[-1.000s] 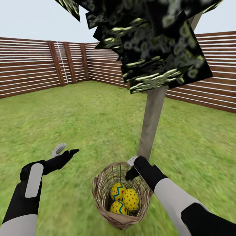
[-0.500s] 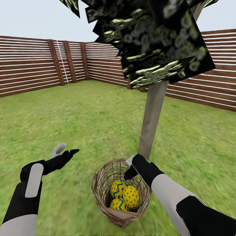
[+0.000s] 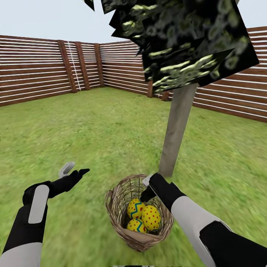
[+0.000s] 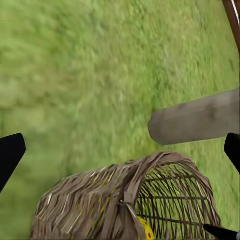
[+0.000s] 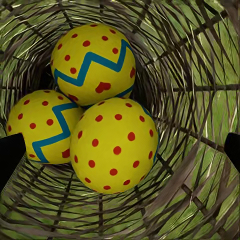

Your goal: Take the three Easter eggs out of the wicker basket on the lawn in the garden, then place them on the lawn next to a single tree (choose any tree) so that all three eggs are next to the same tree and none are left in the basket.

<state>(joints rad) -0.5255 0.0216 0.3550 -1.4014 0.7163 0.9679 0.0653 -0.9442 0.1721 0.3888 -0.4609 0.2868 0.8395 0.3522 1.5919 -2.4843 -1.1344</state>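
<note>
The wicker basket (image 3: 139,213) stood upright on the lawn (image 3: 92,141), just in front of the base of the tree (image 3: 178,129) with the grey-brown trunk. All three Easter eggs (image 3: 144,217) lay inside the basket, packed against one another at its bottom. In the right wrist view the eggs (image 5: 92,107) sat directly ahead, two showing the blue zigzag band and the nearest one showing mainly red dots.

The right gripper (image 3: 146,187) was positioned at the far rim of the basket, pointing down into it. Its fingertips (image 5: 10,155) appeared at opposite edges of the right wrist view, spread apart, with nothing between them.

The left gripper (image 3: 74,170) hovered above the grass, well apart from the basket, its fingers spread and empty. The brown slatted fence (image 3: 37,81) enclosed the garden behind.
</note>
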